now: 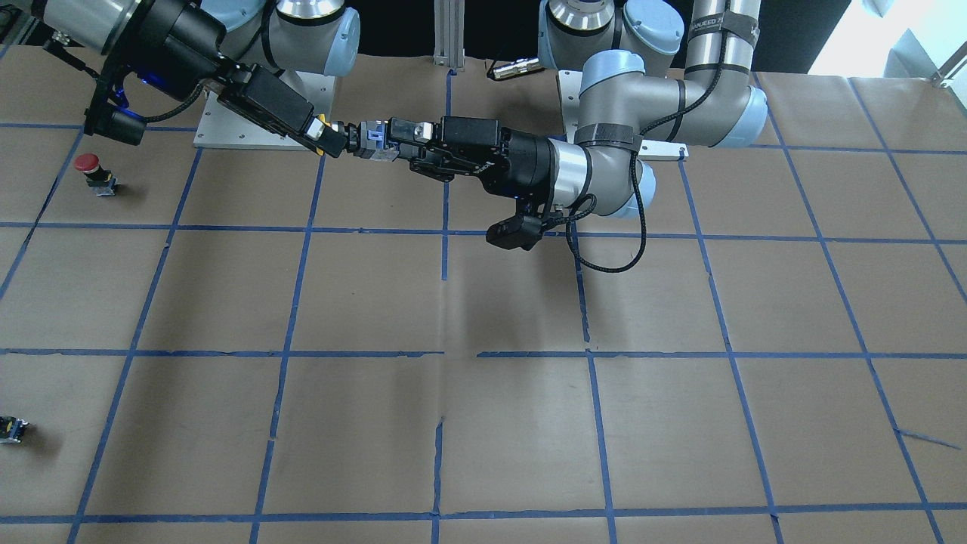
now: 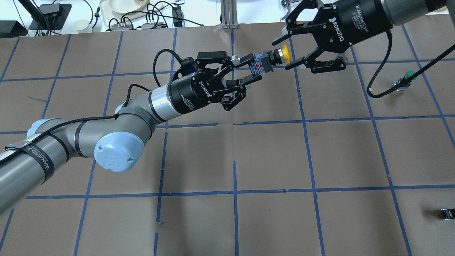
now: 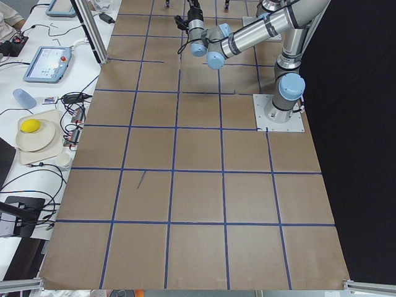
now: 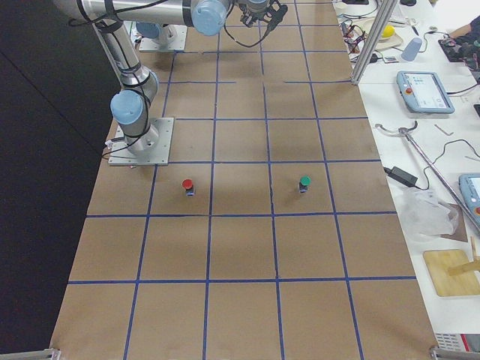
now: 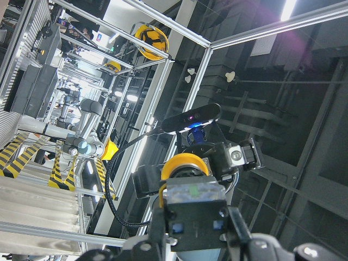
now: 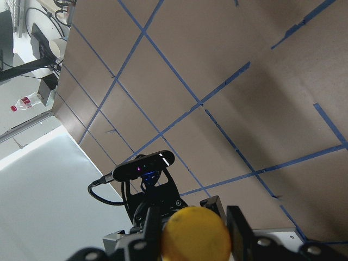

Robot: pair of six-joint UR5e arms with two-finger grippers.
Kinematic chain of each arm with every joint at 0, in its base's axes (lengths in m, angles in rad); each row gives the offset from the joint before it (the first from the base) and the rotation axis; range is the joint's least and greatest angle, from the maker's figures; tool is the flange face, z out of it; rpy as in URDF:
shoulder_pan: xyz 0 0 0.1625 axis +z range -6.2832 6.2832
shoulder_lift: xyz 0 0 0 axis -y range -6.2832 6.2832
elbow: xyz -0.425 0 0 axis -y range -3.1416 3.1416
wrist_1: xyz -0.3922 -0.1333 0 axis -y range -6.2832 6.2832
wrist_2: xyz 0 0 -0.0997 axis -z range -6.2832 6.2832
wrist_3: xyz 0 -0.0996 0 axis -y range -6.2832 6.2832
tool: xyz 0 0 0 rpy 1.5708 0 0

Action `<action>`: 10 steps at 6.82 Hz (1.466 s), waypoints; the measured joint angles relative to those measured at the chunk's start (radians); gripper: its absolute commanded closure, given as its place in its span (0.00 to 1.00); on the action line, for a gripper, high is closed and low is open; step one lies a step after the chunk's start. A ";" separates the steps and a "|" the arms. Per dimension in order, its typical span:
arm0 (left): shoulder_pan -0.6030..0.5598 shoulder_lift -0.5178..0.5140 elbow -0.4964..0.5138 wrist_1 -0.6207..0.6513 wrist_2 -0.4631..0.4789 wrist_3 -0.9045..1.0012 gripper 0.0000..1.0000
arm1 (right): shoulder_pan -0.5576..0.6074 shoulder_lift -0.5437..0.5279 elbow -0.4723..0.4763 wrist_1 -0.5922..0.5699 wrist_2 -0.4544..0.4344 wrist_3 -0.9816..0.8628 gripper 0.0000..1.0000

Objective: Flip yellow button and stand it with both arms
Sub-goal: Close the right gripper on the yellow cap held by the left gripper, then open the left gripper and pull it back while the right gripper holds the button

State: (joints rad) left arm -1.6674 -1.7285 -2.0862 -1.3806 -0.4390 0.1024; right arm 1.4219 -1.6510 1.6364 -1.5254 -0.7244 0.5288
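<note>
The yellow button is held in the air, lying sideways between both arms. My left gripper is shut on its grey base block, and the yellow cap points at my right gripper. The right gripper is open, with one finger on each side of the cap and a small gap to it. In the front view the left gripper holds the base and the right gripper covers most of the cap. The right wrist view shows the cap between its fingers. The left wrist view shows the base.
A red-capped button stands on the table on the robot's right side. A green-capped button stands further out there. Blue tape lines grid the brown table.
</note>
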 measured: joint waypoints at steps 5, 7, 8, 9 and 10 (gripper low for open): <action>0.000 0.002 0.048 0.012 0.025 -0.052 0.00 | 0.000 0.000 -0.008 0.003 0.001 -0.001 0.89; 0.005 0.006 0.148 0.016 0.149 -0.186 0.00 | -0.032 0.004 -0.012 -0.009 -0.025 -0.016 0.89; 0.008 0.007 0.232 0.017 0.268 -0.290 0.00 | -0.084 0.008 -0.014 -0.006 -0.045 -0.055 0.89; 0.009 0.009 0.328 0.025 0.429 -0.407 0.00 | -0.141 0.010 -0.013 0.001 -0.073 -0.124 0.89; 0.009 0.010 0.415 0.066 0.616 -0.533 0.00 | -0.179 0.014 -0.011 0.005 -0.118 -0.198 0.89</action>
State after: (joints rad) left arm -1.6584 -1.7190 -1.6708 -1.3142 0.1770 -0.4306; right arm 1.2431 -1.6370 1.6257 -1.5204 -0.8420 0.3308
